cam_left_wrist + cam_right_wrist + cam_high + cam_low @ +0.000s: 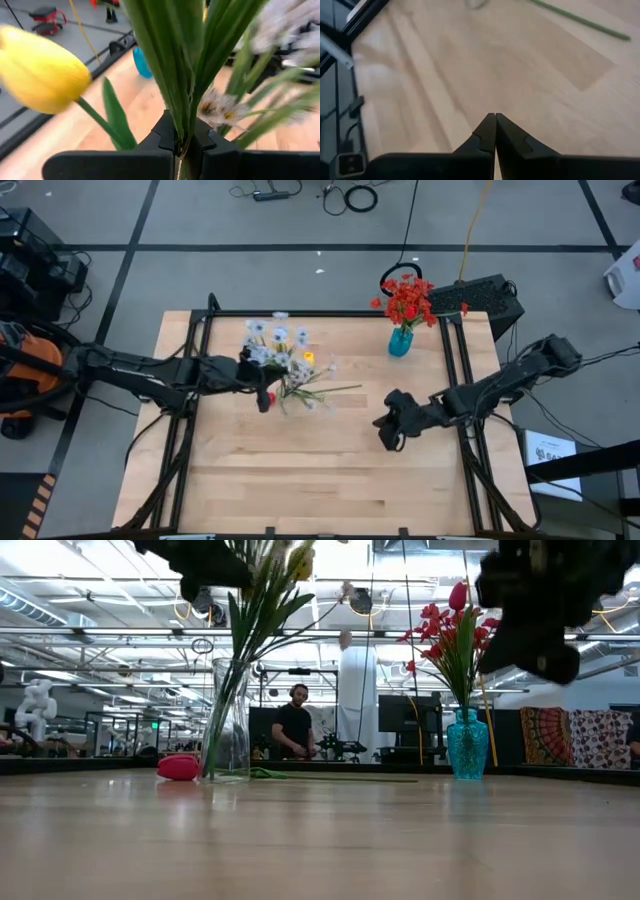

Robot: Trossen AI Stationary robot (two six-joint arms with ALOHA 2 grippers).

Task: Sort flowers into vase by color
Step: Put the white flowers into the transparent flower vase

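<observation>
- The left gripper point(262, 370) is held over the middle of the wooden table point(300, 480), at the bunch of flowers.
- In the left wrist view, the left gripper point(182, 145) is seen closed on green stalks point(175, 75), which are pinched between its two dark fingers point(167, 135).
- A yellow tulip bud point(42, 70) is seen just beside the gripped stalks, with pale white flowers point(220, 107) on the other side.
- A clear glass vase point(228, 725) is stood on the table, and green stalks and leaves are held in it.
- White flowers point(275, 340) and a yellow bud point(309, 358) are seen above this vase in the high view.
- A red bud point(179, 767) is laid on the table, just beside the clear vase.
- A long green stalk point(330, 777) is laid flat on the table near it.
- The blue vase point(400, 342) is stood near the far edge of the table, and red flowers point(408, 298) are held in it.
- The right gripper point(388, 430) is held above bare wood, well apart from both vases.
- In the right wrist view, its fingers point(487, 131) are pressed together, and nothing is held between them.
- A person point(295, 725) is seen far behind the table.
</observation>
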